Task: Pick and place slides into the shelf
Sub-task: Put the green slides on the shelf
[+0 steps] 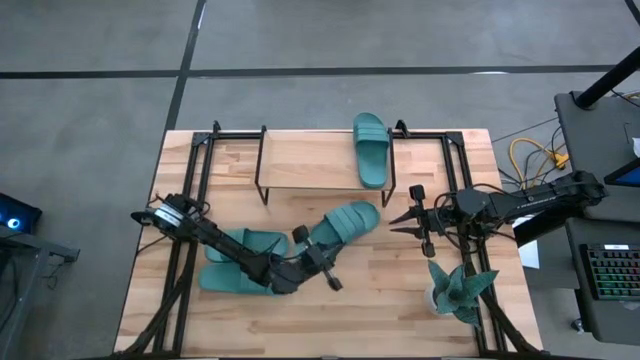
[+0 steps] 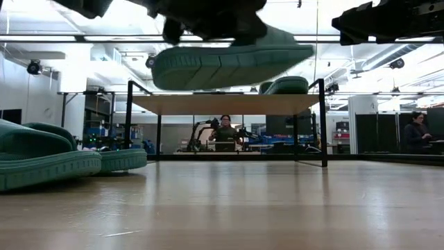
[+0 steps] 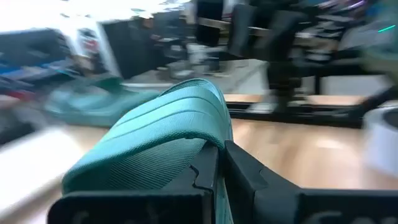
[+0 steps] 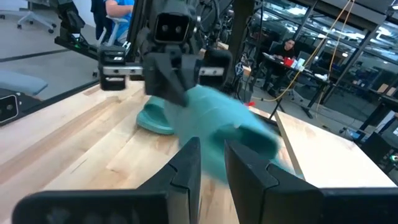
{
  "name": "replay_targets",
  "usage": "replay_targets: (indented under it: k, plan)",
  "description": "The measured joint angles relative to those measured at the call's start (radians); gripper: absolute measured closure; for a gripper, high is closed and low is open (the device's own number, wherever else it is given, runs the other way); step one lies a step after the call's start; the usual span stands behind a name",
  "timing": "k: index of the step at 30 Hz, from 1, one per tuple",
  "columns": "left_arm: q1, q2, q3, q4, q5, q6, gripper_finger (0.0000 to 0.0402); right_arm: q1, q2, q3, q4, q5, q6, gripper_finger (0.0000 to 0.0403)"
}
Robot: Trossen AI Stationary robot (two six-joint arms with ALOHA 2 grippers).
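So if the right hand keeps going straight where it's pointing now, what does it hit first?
Most likely the teal slide held up by the left hand, directly ahead of the right hand. Depth between them is hard to judge.

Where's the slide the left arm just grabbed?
The slide is lifted off the table near its middle in the high view, held by the left gripper, just in front of the shelf.

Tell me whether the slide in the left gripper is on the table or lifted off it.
Lifted. In the low view the held slide hangs clear above the table, with the left gripper shut on its strap.
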Motion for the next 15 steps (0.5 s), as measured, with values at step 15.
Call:
replay_targets:
  k: [15]
  plan:
    - [0.111, -0.004, 0.152, 0.001, -0.293, 0.364, 0.0401, 0.000, 0.000, 0.000, 0.000, 0.000, 0.000, 0.0339]
